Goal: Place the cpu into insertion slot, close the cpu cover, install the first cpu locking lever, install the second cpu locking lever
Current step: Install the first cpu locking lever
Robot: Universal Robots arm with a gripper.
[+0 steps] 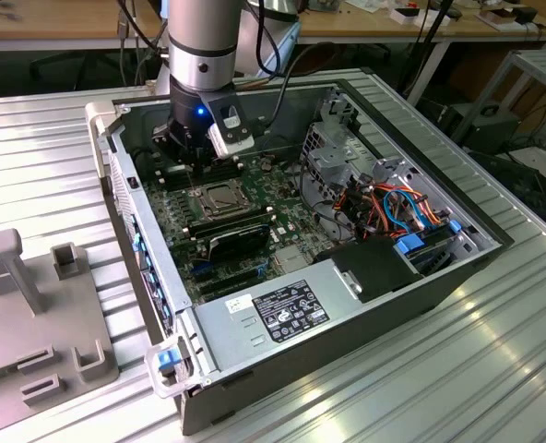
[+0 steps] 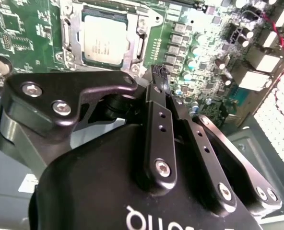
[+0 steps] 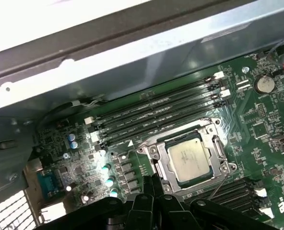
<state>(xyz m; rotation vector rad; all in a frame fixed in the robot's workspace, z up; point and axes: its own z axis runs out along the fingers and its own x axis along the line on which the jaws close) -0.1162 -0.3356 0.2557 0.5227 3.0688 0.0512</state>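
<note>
The cpu (image 3: pixel 189 158) is seen seated in the insertion slot (image 3: pixel 153 155) on the green motherboard (image 3: pixel 262 124), and the cpu cover (image 3: pixel 218 149) is laid flat around it, so that the metal top is framed by the cover's window. The gripper (image 2: pixel 159 79) is held just beside the socket, its fingers (image 2: pixel 156 120) pressed together with nothing between them. In the exterior view it is lowered inside the opened computer case (image 1: pixel 255 351)

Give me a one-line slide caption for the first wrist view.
Gripper poised beside the seated cpu, the cpu cover lowered around it on the green motherboard.
</note>
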